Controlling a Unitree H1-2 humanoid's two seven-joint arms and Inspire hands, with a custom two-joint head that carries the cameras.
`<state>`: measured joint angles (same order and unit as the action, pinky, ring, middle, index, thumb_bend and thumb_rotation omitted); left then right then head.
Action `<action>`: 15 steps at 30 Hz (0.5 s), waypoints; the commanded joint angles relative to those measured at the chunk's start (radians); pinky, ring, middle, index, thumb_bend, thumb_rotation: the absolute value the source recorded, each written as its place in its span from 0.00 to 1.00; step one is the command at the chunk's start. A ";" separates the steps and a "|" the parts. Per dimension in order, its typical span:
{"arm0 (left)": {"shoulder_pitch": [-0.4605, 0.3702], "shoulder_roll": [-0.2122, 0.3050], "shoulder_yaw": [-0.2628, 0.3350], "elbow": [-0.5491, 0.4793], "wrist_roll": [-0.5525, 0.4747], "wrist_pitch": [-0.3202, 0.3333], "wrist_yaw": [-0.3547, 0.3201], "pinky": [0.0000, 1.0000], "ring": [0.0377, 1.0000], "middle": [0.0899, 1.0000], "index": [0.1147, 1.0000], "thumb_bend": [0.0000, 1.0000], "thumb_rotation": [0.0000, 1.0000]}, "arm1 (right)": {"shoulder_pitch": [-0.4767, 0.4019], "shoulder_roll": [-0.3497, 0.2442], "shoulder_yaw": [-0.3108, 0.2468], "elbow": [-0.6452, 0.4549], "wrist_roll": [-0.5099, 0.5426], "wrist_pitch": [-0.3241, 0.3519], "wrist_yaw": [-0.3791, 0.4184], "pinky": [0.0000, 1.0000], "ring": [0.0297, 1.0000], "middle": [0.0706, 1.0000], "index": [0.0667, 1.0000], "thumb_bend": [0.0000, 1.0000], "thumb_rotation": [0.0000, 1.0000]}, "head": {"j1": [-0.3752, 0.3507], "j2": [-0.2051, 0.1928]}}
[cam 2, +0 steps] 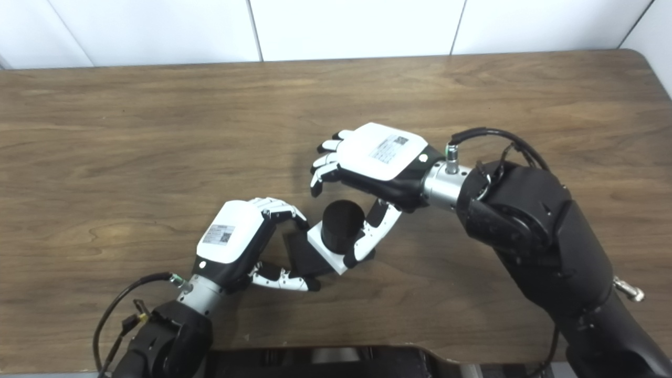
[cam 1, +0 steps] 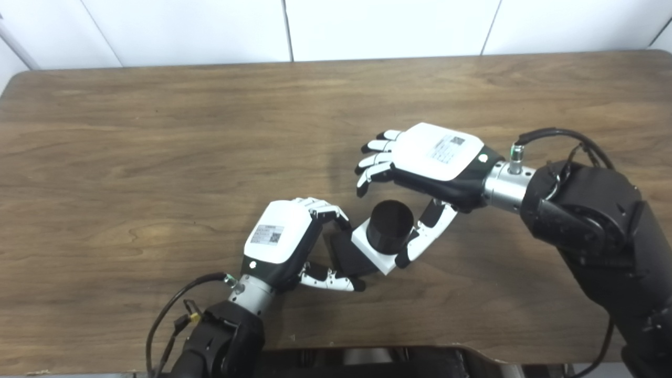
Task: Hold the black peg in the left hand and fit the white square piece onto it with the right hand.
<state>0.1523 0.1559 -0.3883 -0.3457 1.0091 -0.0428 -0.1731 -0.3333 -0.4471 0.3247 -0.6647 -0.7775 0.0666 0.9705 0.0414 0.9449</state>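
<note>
The black peg [cam 1: 389,226] is a short round cylinder on a dark flat base [cam 1: 346,256]. The white square piece [cam 1: 368,248] sits around the cylinder, tilted, with the cylinder sticking up through it. My left hand [cam 1: 281,237] is shut on the peg's base, fingers over it and thumb under it. My right hand [cam 1: 436,157] hovers just right of and above the peg. Its fingers [cam 1: 374,160] are spread and clear of the cylinder. Its thumb [cam 1: 428,231] rests against the white piece's right edge.
The wooden table [cam 1: 157,131] carries nothing else in view. A white tiled wall runs behind its far edge. Cables loop off both wrists, the right one [cam 1: 562,134] standing high above the forearm.
</note>
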 commanded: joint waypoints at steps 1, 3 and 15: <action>-0.017 0.000 0.005 -0.006 0.000 0.006 0.004 0.74 0.74 0.64 0.42 0.52 0.05 | -0.033 0.001 -0.027 -0.026 0.005 0.000 -0.035 0.98 0.95 0.85 0.72 0.89 0.60 | 0.002 -0.002; -0.015 -0.004 0.007 -0.001 0.010 0.012 0.012 0.73 0.73 0.64 0.43 0.52 0.05 | -0.034 -0.002 -0.037 -0.022 0.012 0.000 -0.040 0.99 0.96 0.85 0.71 0.88 0.60 | 0.002 -0.004; -0.008 -0.043 0.046 -0.057 0.123 0.167 -0.121 0.88 0.80 0.77 0.85 0.93 0.80 | -0.016 -0.014 -0.084 -0.008 0.032 -0.012 -0.081 0.97 0.94 0.83 0.70 0.85 0.57 | 0.018 -0.016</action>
<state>0.1515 0.1110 -0.3664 -0.3873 1.1002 0.0694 -0.2617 -0.3299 -0.4514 0.2606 -0.6592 -0.7536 0.0645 0.9256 0.0583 0.9281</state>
